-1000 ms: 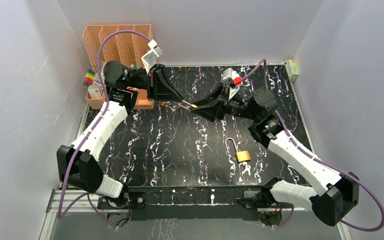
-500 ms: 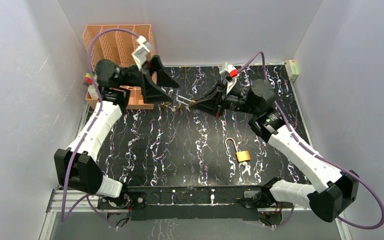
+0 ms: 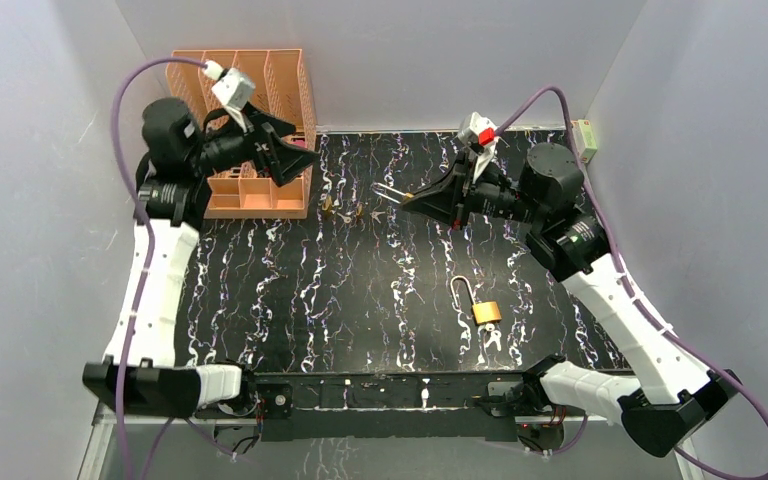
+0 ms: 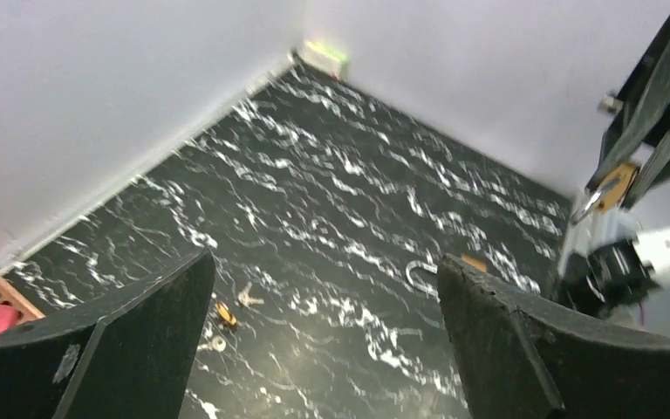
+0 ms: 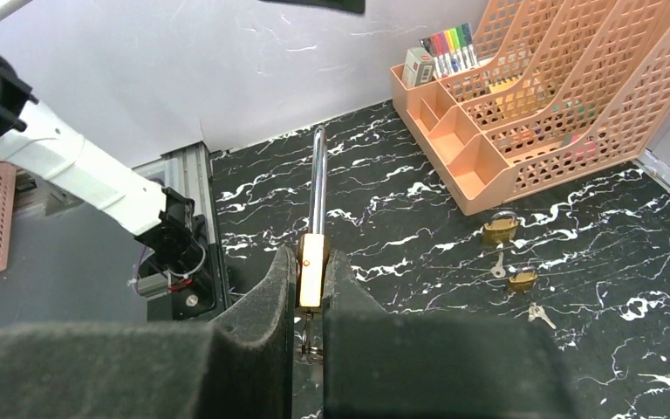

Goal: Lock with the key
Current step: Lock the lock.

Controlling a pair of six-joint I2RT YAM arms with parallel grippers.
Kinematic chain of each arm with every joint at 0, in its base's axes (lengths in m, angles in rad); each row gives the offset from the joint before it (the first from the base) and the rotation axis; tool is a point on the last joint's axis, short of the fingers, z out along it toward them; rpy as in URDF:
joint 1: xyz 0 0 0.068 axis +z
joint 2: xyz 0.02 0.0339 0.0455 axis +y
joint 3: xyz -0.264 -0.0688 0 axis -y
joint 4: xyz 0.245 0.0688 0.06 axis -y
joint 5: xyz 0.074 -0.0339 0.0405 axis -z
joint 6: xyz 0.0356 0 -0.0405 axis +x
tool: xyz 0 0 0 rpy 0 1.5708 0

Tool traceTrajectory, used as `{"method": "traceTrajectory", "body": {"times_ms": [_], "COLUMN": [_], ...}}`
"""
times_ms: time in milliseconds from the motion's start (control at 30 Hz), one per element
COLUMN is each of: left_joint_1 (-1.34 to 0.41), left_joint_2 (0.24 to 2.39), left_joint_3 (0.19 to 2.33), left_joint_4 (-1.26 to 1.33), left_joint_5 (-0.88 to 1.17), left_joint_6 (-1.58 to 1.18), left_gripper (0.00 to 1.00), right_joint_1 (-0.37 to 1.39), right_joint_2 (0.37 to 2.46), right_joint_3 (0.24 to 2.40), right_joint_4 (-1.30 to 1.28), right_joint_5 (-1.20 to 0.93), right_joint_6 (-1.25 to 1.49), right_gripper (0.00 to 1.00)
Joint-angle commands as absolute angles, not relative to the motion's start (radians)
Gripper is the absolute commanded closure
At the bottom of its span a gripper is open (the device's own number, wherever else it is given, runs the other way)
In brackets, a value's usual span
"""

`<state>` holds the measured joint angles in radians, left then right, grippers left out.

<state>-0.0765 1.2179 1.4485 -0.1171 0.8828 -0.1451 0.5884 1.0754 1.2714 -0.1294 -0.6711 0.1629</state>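
The left gripper [image 3: 295,165] has drawn back from the middle of the black marbled mat [image 3: 290,300], where a second ago its tips met the right arm's. It now hangs beside the orange desk organizer [image 3: 256,195] with its jaws spread wide and nothing between them. I read that as a finished meeting: whatever the left arm did at the lock, it has let go, and the lock now rests with the right arm alone. Further right, two small brass padlocks [image 5: 499,230] and two loose keys [image 5: 497,262] lie on the mat just in front of the organizer, untouched. The right gripper [image 3: 415,200] holds its place above the mat's far middle, jaws pinching the body of the brass padlock [image 5: 313,262], whose shackle points out past the fingertips. Nearer the arms' bases, an open padlock [image 3: 475,305] lies flat with a bunch of keys [image 3: 491,337] just beside it. The held lock shows edge-on, so I cannot tell whether its shackle is pressed home. A key ring [image 5: 311,351] shows under it, mostly hidden between the fingers, so whether a key sits in the keyhole cannot be made out.
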Motion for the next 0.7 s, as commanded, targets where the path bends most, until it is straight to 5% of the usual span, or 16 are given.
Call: {"method": "traceTrajectory", "body": {"times_ms": [0,133,367,667], "left_joint_1": [-0.081,-0.081,-0.081,-0.02], "left_joint_2": [1.343,1.458,1.459,1.513], "left_joint_3": [1.59,1.716,1.689,1.934], "left_joint_4": [-0.604,-1.163,-1.187,-1.333], "left_joint_5": [1.186,1.514,1.681,1.73], "left_joint_6": [0.159,0.625,0.796,0.904], "left_gripper": [0.02,0.02,0.07,0.17], "right_joint_1": [0.58,0.579,0.578,0.578], "right_joint_2": [1.093,1.114,1.188,1.305], "right_joint_3": [1.37,1.417,1.468,1.471], "right_joint_4": [-0.172,-0.2,-0.183,-0.01], "right_joint_5": [-0.661,-0.678,-0.788,-0.885], "right_joint_6": [0.14,0.138,0.193,0.359], "right_gripper": [1.0,1.0,1.0,1.0]}}
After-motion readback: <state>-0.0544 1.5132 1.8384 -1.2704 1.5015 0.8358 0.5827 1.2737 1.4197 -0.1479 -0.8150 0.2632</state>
